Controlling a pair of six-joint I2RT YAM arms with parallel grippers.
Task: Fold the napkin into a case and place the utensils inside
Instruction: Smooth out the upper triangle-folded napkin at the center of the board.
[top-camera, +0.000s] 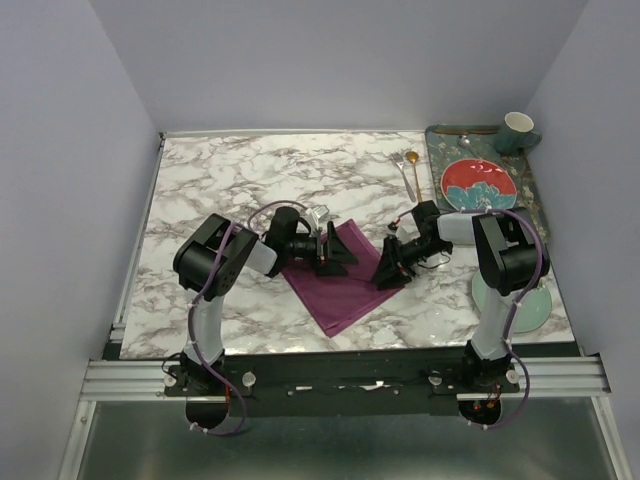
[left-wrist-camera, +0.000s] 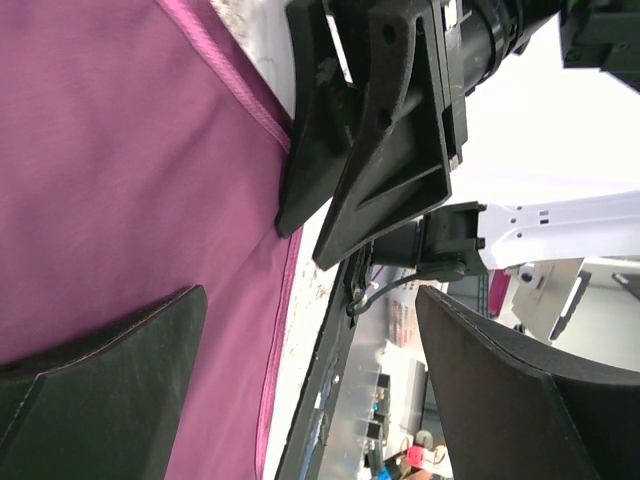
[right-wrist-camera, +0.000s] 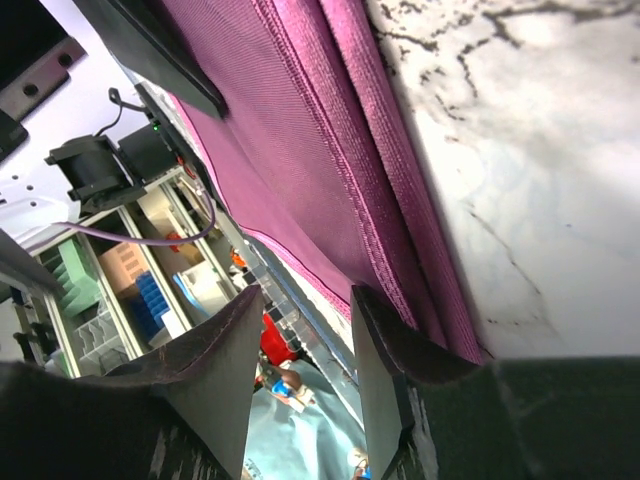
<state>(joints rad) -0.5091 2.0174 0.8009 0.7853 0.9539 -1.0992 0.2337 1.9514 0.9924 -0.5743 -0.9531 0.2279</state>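
Observation:
The plum-purple napkin lies in a slanted, nearly square diamond at the table's middle. My left gripper is open over the napkin's middle; in the left wrist view one finger rests on the cloth and nothing is between the jaws. My right gripper is partly closed at the napkin's right edge; in the right wrist view one finger touches the folded hem. The silver fork and gold spoon lie side by side on the marble beyond the right gripper.
A patterned tray at the back right holds a red plate, a green mug and another utensil. A pale green plate lies under the right arm. The two grippers face each other closely across the napkin.

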